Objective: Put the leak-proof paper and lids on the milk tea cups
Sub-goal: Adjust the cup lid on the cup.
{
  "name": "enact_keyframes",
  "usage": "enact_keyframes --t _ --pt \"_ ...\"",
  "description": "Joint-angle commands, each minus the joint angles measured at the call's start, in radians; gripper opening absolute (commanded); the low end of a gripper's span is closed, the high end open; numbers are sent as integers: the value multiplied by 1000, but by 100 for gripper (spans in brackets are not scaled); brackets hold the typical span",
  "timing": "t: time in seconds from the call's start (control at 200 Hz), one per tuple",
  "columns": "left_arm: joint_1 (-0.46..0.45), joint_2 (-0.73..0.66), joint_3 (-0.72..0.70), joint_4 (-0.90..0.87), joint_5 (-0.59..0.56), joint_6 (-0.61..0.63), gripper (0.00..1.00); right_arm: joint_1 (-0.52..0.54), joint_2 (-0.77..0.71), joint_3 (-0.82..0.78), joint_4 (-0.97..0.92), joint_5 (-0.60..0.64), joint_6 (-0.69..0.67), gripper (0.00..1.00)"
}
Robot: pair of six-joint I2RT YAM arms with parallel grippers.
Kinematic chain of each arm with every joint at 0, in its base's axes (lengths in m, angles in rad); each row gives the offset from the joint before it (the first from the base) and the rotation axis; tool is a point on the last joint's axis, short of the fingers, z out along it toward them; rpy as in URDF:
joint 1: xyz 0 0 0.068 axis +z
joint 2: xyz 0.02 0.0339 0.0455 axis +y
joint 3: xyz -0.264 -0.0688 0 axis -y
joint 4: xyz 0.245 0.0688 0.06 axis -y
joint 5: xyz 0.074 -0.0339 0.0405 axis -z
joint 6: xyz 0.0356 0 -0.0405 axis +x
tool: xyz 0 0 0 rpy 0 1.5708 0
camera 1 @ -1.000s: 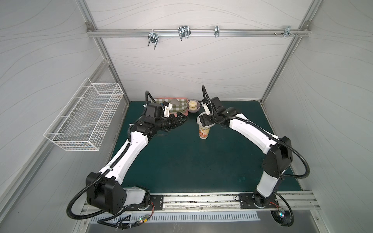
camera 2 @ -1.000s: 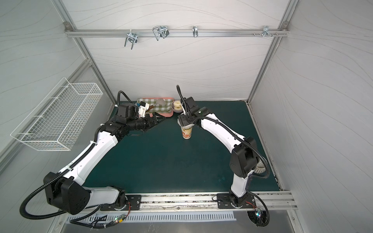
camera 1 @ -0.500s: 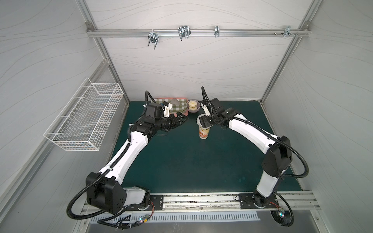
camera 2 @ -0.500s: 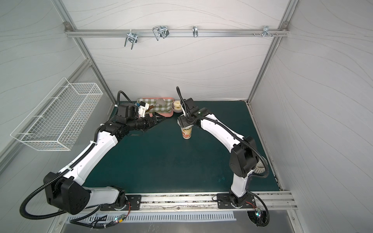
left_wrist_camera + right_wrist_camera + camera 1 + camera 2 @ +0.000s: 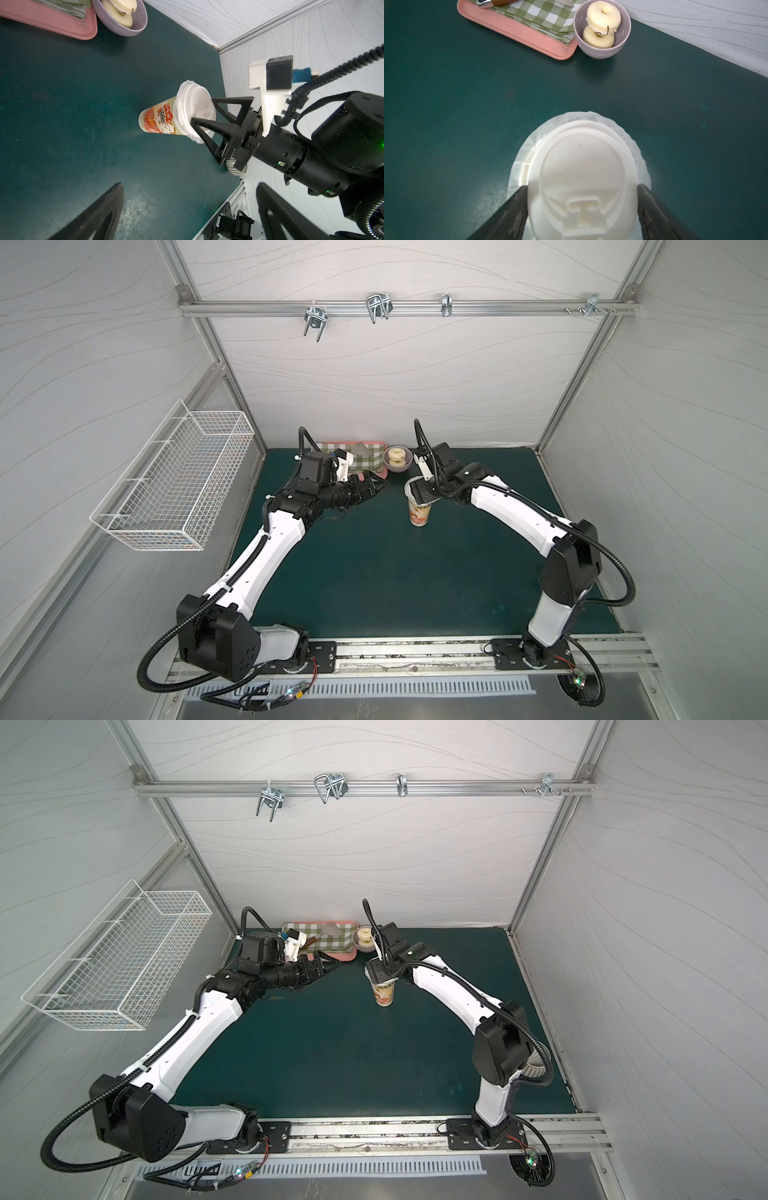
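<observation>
Hardly shifted since earlier, the right pincer (image 5: 203, 110) clamps the lid (image 5: 581, 166) over the leak-proof paper (image 5: 529, 143), flimsy and probably best pinched at its scalloped edge, atop the milk tea cup (image 5: 160, 118); at the cup's 9 o'clock the left pincer (image 5: 373, 485) stands apart.

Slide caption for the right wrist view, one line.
Right gripper grips rigid white plastic lid atop crinkled greyish-white paper sheet; pink tray, lilac bowl beyond.
</observation>
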Motion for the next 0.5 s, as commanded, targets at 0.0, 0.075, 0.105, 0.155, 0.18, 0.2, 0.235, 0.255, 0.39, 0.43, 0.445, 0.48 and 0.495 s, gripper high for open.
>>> enact_keyframes --t 0.0,0.075,0.105,0.155,0.18,0.2,0.235,0.255,0.39,0.43,0.445,0.48,0.495 --pt "5 -1 31 4 16 16 100 8 -6 24 -35 4 0 80" --pt "5 0 26 7 18 15 100 9 -6 26 -37 5 -1 81" --pt "5 2 24 8 17 14 100 10 -5 27 -37 6 -1 80" --pt "5 6 20 9 19 13 100 11 -6 27 -37 8 -3 80" --pt "5 8 19 10 19 10 100 11 -5 27 -38 10 -4 80" --pt "5 11 19 9 19 9 100 11 -5 27 -38 11 -3 81" --pt "5 18 19 8 19 7 100 11 -5 27 -36 12 -3 81" --pt "5 22 18 8 22 5 100 11 -6 27 -36 12 -3 81" --pt "5 48 18 6 22 2 100 11 -9 30 -38 15 -6 81" --pt "5 54 17 11 23 3 100 11 -10 30 -38 16 -6 81" --pt "5 56 16 14 25 4 100 11 -11 30 -38 17 -7 81" --pt "5 63 16 20 30 0 100 11 -10 31 -37 19 -6 81" --pt "5 66 16 22 33 -1 100 11 -12 30 -37 19 -8 81"
